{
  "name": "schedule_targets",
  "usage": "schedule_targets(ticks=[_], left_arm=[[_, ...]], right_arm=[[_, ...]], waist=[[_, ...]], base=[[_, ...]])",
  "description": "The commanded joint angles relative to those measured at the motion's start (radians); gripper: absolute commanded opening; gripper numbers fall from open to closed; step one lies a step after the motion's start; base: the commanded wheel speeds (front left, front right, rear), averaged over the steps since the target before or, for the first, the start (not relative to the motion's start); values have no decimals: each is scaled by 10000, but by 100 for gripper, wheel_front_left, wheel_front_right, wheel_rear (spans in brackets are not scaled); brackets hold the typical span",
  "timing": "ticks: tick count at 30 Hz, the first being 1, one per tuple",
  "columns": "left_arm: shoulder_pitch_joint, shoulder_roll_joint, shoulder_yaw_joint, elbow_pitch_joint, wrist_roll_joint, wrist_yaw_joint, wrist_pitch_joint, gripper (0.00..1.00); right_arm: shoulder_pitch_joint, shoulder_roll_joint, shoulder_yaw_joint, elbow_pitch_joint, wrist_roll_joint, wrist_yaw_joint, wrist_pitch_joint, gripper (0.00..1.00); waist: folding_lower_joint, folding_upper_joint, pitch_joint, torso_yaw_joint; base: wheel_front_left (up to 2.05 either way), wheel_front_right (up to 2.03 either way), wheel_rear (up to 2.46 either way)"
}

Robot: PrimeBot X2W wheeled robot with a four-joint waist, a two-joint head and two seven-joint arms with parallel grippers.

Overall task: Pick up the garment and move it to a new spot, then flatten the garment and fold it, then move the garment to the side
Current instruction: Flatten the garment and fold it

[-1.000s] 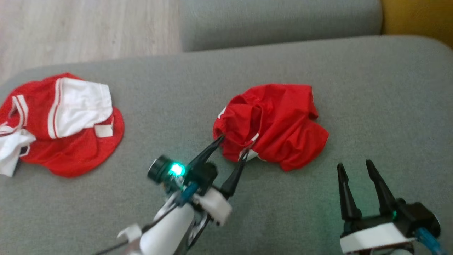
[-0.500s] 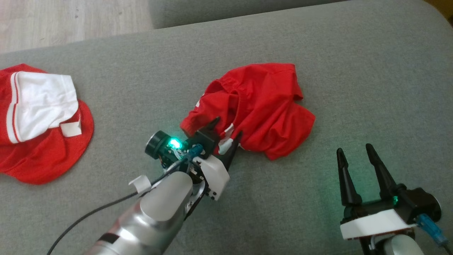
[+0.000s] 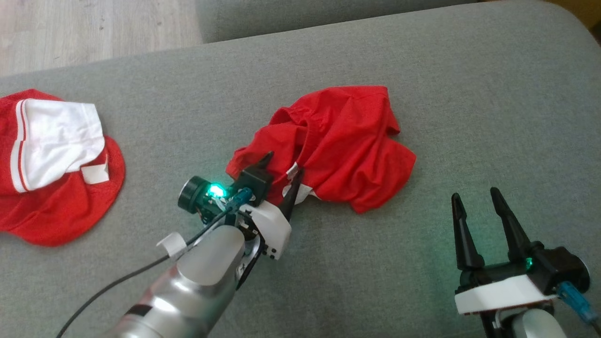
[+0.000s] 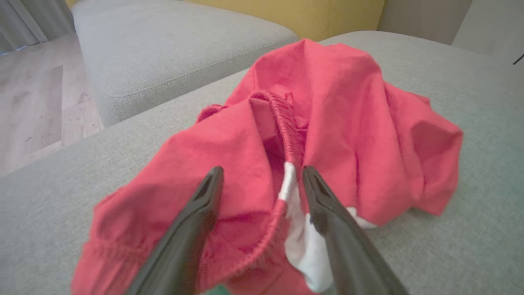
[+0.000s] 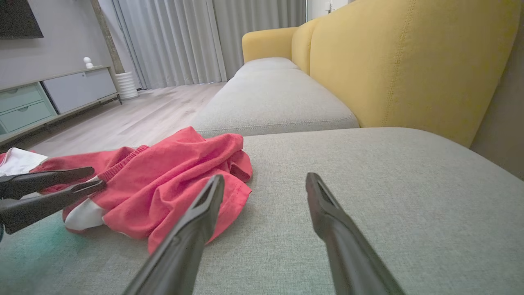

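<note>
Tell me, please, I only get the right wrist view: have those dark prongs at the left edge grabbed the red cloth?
Observer: Not yet. In the left wrist view the left gripper is open, its fingers on either side of the elastic waistband of the red garment.
Operator: And the white bit near them, where is that?
Observer: The white patch sits between the fingers, close against one of them.
Operator: Is that the only clothing there?
Observer: No. The head view shows a second garment, red with a white panel, lying apart on the same sofa cushion, to the robot's left.
</note>
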Motion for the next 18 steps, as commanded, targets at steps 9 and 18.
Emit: schedule_targets(ticks=[9, 18], left_arm=[[-587, 49, -223, 154, -433, -175, -73, 64], [-688, 49, -887, -213, -774, -828, -277, 0]], right_arm=[[-150, 10, 199, -293, 67, 73, -65, 100], [-165, 38, 203, -230, 74, 73, -65, 100]], waist=[[0, 0, 47, -14], [0, 0, -65, -125]], base=[[0, 0, 0], [0, 0, 0]])
